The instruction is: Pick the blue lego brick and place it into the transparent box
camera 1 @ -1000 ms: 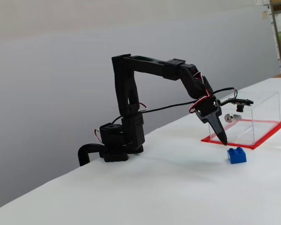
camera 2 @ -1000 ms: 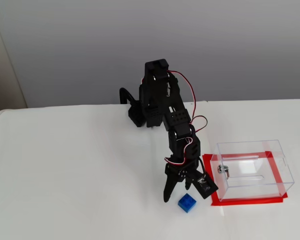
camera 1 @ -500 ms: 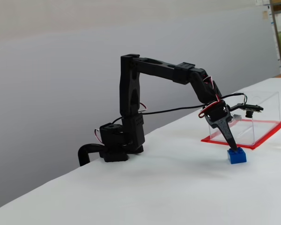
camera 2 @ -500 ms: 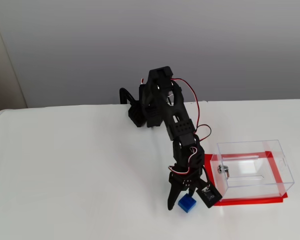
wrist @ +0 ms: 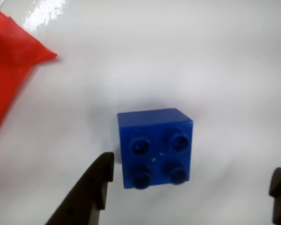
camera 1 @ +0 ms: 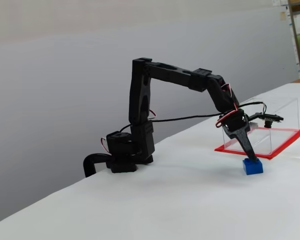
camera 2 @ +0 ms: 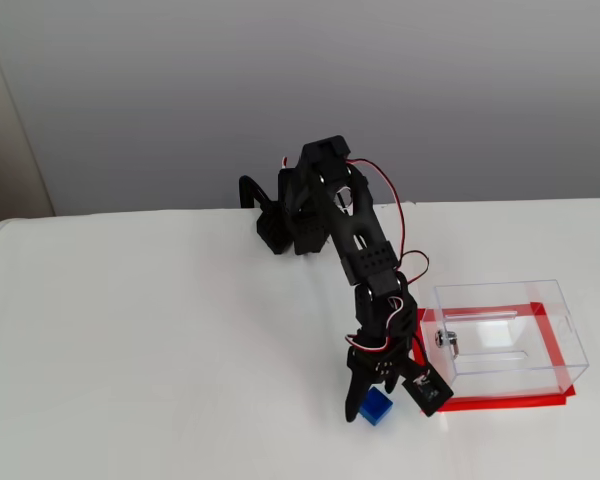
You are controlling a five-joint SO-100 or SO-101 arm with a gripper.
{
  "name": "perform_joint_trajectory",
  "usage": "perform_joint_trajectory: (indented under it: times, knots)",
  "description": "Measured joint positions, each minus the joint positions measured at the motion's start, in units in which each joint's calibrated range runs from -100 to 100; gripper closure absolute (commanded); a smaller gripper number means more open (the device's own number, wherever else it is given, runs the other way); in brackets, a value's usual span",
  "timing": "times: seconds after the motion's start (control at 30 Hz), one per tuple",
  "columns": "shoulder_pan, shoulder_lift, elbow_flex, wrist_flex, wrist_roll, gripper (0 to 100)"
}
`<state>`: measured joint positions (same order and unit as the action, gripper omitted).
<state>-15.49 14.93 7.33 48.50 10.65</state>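
The gripper [wrist: 189, 187] hangs spread wide over the blue brick [wrist: 154, 146], one finger at 9 o'clock, ready to straddle it. The brick sits on the table [camera 2: 160, 360], outside the clear box [camera 2: 505, 335] at 2 o'clock.

In the wrist view the gripper [wrist: 192, 180] fingers are cut off by the bottom and right edges, the transparent box [wrist: 7, 61] shows only a red corner, and the picture is blurred
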Motion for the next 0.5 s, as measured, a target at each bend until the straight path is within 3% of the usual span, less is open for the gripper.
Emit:
perform_joint_trajectory:
  times: [0.5]
  knots:
    - [0.0,5.8,-3.3,0.0,0.0,64]
